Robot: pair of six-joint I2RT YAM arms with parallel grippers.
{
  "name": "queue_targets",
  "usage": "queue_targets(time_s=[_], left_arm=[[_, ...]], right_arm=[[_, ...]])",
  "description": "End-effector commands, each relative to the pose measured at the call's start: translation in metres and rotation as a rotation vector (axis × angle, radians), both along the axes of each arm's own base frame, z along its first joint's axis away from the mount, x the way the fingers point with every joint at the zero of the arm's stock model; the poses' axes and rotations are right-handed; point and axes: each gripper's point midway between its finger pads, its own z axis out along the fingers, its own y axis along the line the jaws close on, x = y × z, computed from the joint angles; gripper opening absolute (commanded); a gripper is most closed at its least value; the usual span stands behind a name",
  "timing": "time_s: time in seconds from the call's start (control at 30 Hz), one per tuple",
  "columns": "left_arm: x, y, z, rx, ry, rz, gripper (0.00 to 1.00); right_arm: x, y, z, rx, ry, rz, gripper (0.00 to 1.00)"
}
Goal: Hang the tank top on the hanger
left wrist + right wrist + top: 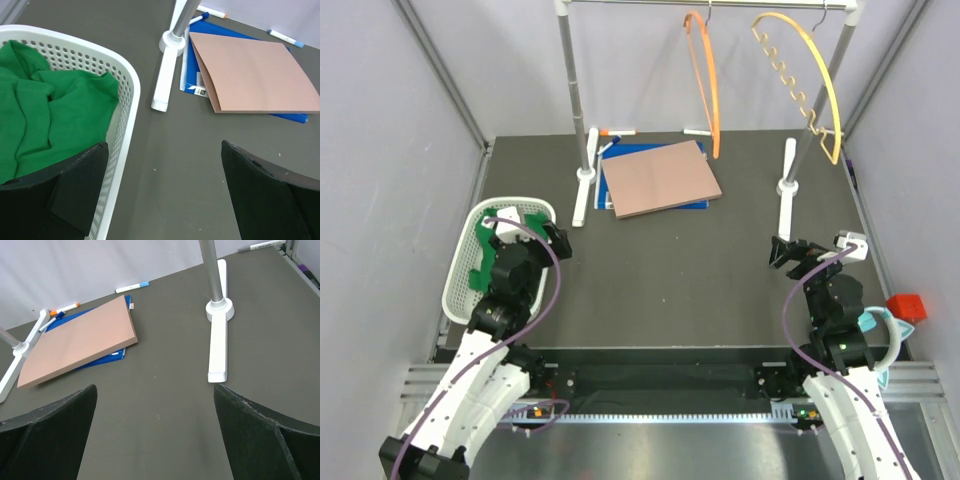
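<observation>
In the white basket (131, 95) at left, we find the tank top (55, 110) crumpled, ungrasped. The left gripper (162, 152) hovers over its rim, jaws apart; the right gripper (155, 395) too, empty. The hanger (704, 85) hangs on the rail (720, 5). Next, we judge: reach in, pinch fabric.

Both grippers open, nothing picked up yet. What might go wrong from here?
The tank top lies bunched in the basket; the left gripper may pinch several layers, or snag the basket's perforated wall. The hanger hangs freely from the rail beside a yellower hanger; a nudge could swing it or knock it off.
</observation>
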Motion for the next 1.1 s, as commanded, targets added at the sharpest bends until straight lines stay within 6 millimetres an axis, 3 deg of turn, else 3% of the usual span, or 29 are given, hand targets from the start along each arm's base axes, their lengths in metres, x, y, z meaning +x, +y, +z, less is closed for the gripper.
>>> queue_targets(time_s=[0.0,0.07,0.2,0.27,0.3,0.37,0.43,0.47,0.5,0.57,0.63,0.7,0.8,1.07], left_arm=[[0.004,0.015,0.024,-0.038,-0.056,0.103,0.99],[0.003,0.021,0.025,-0.035,-0.060,0.139,0.99],[0.007,0.009,0.024,0.005,-0.076,0.054,0.99],[0.012,0.014,0.024,0.029,-0.076,0.080,0.99],[0.018,0.016,0.014,0.056,-0.042,0.096,0.99],[0.026,0.029,0.015,0.111,-0.015,0.172,0.99],[0.041,0.039,-0.005,0.175,0.069,0.241,0.99],[0.046,0.053,0.000,0.205,0.063,0.331,0.99],[0.053,0.060,-0.018,0.252,0.128,0.375,0.99],[0.067,0.082,-0.016,0.207,0.129,0.458,0.99],[0.080,0.100,-0.033,0.108,0.170,0.425,0.99],[0.084,0.117,-0.042,0.018,0.169,0.447,0.99],[0.078,0.131,-0.054,0.021,0.181,0.503,0.99],[0.089,0.127,-0.095,-0.049,0.262,0.434,0.96]], right_arm=[[0.000,-0.002,0.015,0.008,-0.032,-0.010,1.00],[0.001,-0.002,0.014,0.009,-0.027,-0.010,1.00],[0.001,-0.002,0.012,0.009,-0.018,-0.010,1.00],[0.001,-0.002,0.012,0.014,-0.020,-0.010,1.00],[0.001,-0.002,0.010,0.013,-0.017,-0.010,1.00],[0.002,-0.002,0.009,0.014,-0.011,-0.010,1.00],[0.002,-0.001,0.008,0.014,-0.005,-0.010,1.00],[0.002,-0.001,0.008,0.015,-0.006,-0.008,1.00],[0.002,-0.001,0.008,0.014,-0.004,-0.008,1.00],[0.003,-0.001,0.007,0.015,0.003,-0.008,1.00],[0.004,0.000,0.005,0.015,0.011,-0.004,1.00],[0.005,0.000,0.003,0.015,0.015,-0.006,1.00],[0.006,0.000,0.001,0.014,0.021,-0.006,1.00],[0.007,0.001,-0.001,0.019,0.031,0.000,1.00]])
